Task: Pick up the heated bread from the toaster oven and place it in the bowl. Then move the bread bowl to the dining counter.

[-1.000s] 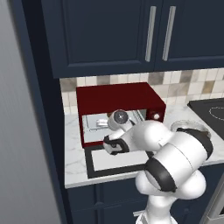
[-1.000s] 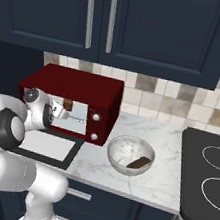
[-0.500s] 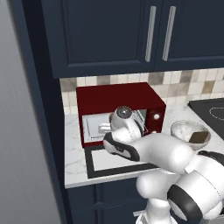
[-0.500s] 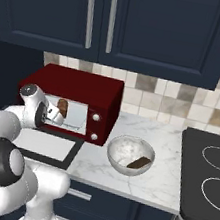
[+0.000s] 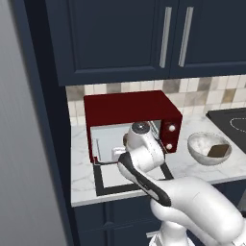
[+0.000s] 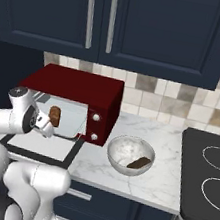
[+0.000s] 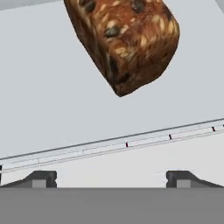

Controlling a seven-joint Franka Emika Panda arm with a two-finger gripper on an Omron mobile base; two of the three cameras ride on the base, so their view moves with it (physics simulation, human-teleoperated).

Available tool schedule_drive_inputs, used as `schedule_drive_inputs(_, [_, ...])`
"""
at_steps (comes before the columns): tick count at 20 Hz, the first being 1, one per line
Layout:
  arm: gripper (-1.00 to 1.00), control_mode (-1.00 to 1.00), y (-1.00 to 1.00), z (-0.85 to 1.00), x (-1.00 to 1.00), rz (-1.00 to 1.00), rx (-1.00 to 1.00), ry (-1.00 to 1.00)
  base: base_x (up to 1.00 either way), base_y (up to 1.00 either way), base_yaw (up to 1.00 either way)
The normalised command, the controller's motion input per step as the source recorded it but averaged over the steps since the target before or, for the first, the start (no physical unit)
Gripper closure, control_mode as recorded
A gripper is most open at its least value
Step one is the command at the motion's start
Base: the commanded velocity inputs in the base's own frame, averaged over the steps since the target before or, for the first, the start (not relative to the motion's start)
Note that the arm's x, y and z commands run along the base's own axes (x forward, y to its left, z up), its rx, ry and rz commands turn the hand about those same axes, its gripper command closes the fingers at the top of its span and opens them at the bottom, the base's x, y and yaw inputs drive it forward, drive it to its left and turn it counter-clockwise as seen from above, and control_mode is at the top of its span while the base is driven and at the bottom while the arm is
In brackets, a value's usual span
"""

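The white arm's two-finger claw [image 7: 111, 178] reaches into the open dark red boxy toaster oven [image 6: 80, 89], its dark fingertips [image 7: 40, 178] spread wide and holding nothing. Just ahead of the claw, on the oven's grey metal tray [image 7: 52, 100], lies the heated bread [image 7: 127, 41], a rough, crusty orange-brown lump flecked with seeds and dark spots, clear of both fingers. Beneath the claw, the oven's black-framed glass door [image 6: 40, 146] lies flat on the white, grey-veined marble counter [image 6: 147, 174]. Well off to the claw's right, beyond the oven's two white knobs [image 6: 95, 127], sits the round, shallow pale grey-white bowl [image 6: 122, 152], a darker brown flat square piece [image 6: 138, 163] inside. Navy cabinets [image 6: 121, 22] hang overhead; a black cooktop [image 6: 207, 179] lies farther right.
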Motion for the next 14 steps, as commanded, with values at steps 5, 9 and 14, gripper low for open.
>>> schedule_drive_inputs(5, [-1.00, -1.00, -0.21, -0.22, -1.00, 0.00, -0.01, 0.11, 0.00, 0.00, 0.00])
schedule_drive_inputs(9, [-1.00, -1.00, -0.17, 0.11, -0.85, 0.00, 0.03, 0.00, 0.00, 0.00, 0.00])
schedule_drive_inputs(14, [-1.00, -1.00, 0.00, 0.92, -0.13, -0.04, 0.11, -0.07, 0.00, 0.00, 0.00])
